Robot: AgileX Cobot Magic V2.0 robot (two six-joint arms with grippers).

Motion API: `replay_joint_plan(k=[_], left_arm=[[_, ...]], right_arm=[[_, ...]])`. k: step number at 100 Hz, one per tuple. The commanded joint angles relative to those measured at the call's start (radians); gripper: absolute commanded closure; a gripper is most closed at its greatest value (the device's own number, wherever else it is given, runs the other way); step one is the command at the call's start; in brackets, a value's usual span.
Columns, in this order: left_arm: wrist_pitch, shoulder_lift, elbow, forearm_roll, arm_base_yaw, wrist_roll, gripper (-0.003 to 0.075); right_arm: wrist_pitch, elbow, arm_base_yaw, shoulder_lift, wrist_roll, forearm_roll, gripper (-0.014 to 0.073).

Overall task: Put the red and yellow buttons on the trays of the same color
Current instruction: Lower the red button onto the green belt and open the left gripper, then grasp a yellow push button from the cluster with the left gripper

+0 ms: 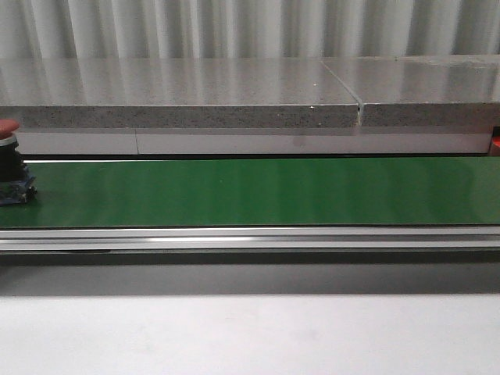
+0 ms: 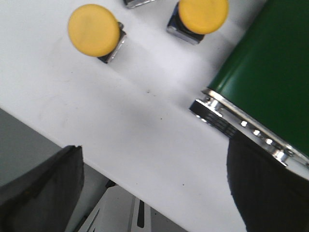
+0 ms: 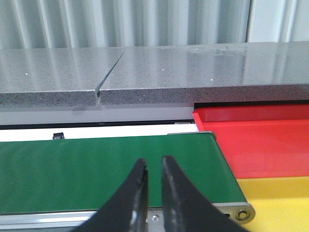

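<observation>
- A long green conveyor belt (image 1: 258,191) with a silver aluminium side rail (image 1: 250,237) runs across the front view; everything below is placed against this belt.
- A red mushroom-head push button (image 1: 8,129) on a dark block body stands on the belt at its far left end, partly cut off by the picture edge.
- Behind the belt lies a grey speckled stone-like slab (image 1: 180,98), split by a narrow seam.
- In the left wrist view, two yellow round-capped push buttons (image 2: 93,30) (image 2: 203,14) with metal bases rest on a white table surface (image 2: 125,121), off the belt and beside its roller end (image 2: 212,107).
- The left gripper's (image 2: 154,193) two dark fingers (image 2: 43,188) stand wide apart with nothing between them, over that white surface.
- In the right wrist view, a red plastic tray (image 3: 260,140) sits just past the belt's end, and a yellow plastic tray (image 3: 280,203) adjoins it on the near side; no button is seen in the visible part of either.
- The right gripper's (image 3: 154,169) black fingers (image 3: 137,186) are nearly pressed together, a thin slit between their tips, gripping nothing, above the belt near that tray end.
</observation>
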Motion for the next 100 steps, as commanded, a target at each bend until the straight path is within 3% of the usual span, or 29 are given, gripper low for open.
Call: replay_joint_plan(k=[1, 19, 100], left_arm=[[-0.058, -0.023, -0.004, -0.003, 0.04, -0.003, 0.0134], [-0.086, 0.039, 0.005, -0.003, 0.095, 0.001, 0.0134], [-0.406, 0.34, -0.009, 0.035, 0.106, 0.017, 0.0134]], right_arm=[[-0.074, -0.019, -0.004, -0.019, -0.006, -0.002, 0.0494], [-0.074, -0.019, -0.004, -0.019, -0.006, -0.002, 0.0494], [-0.074, -0.019, -0.004, -0.019, -0.006, -0.002, 0.0494]])
